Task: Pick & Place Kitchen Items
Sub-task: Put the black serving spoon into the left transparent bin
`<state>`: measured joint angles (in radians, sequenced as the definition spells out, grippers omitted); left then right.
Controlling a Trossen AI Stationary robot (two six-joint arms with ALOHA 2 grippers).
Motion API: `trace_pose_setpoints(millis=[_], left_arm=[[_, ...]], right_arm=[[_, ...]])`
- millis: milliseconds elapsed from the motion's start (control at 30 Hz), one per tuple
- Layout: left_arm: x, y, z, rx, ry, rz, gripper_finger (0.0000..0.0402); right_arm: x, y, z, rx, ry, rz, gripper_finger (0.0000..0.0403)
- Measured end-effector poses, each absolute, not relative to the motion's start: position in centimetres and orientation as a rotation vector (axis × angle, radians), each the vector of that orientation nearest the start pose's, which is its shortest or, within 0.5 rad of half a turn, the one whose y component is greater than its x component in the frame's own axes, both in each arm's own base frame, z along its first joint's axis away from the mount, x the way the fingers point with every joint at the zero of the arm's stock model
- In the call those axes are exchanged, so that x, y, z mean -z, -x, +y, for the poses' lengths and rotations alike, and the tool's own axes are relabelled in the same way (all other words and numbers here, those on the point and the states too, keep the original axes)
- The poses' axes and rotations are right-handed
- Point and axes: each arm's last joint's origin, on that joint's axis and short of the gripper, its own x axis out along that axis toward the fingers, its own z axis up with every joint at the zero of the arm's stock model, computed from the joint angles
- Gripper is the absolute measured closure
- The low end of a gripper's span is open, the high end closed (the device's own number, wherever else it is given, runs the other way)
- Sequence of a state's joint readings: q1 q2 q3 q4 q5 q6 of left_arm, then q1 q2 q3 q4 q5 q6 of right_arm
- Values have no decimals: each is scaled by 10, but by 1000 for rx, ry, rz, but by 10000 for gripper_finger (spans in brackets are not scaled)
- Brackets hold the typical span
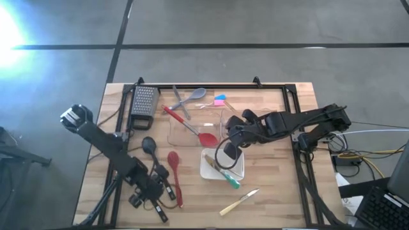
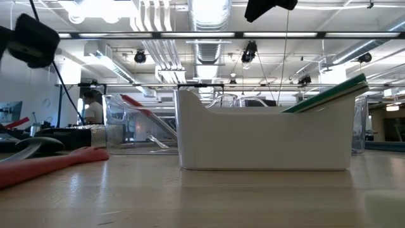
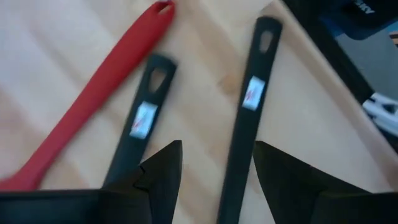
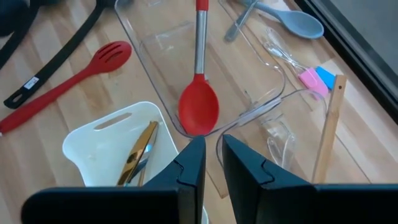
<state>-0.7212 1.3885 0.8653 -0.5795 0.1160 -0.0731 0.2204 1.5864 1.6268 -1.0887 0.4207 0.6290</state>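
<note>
Two black ladles (image 1: 152, 160) and a red slotted spatula (image 1: 174, 171) lie flat on the wood at the near left. My left gripper (image 3: 217, 177) hangs open over their handle ends. One black handle (image 3: 244, 118) runs between its fingers, the other black handle (image 3: 144, 121) and the red handle (image 3: 93, 102) lie beside them. I cannot tell whether the fingers touch. My right gripper (image 4: 214, 155) hovers over the white tray (image 1: 211, 167), its fingers nearly together, with nothing between them. A red spoon (image 4: 198, 106) lies in a clear bin (image 1: 185, 131).
In the tray lie a gold utensil (image 4: 138, 155) and a green-handled one (image 1: 230, 181). A grey spoon and tongs (image 1: 190, 97), pink and blue spatulas (image 1: 219, 100) and a grater (image 1: 144, 102) lie at the far side. A knife (image 1: 239, 202) lies near the front edge.
</note>
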Motion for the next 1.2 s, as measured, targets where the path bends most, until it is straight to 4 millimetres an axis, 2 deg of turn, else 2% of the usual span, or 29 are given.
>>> trace_pose_setpoints(millis=[333, 500, 667, 867, 1200], left_arm=[[-174, -205, -224, 798, -317, 1073, 197], [-152, -208, -241, 811, -340, 1100, 197], [-137, -216, -250, 804, -351, 1103, 197], [-126, -224, -258, 824, -363, 1027, 197], [-112, -219, -250, 722, -428, 1137, 197]], right_arm=[[-358, -311, 57, 476, -254, 855, 358], [-359, -313, 57, 470, -265, 833, 359], [-359, -313, 57, 471, -265, 833, 359], [-359, -313, 57, 468, -249, 834, 358], [-359, -313, 58, 462, -239, 836, 358]])
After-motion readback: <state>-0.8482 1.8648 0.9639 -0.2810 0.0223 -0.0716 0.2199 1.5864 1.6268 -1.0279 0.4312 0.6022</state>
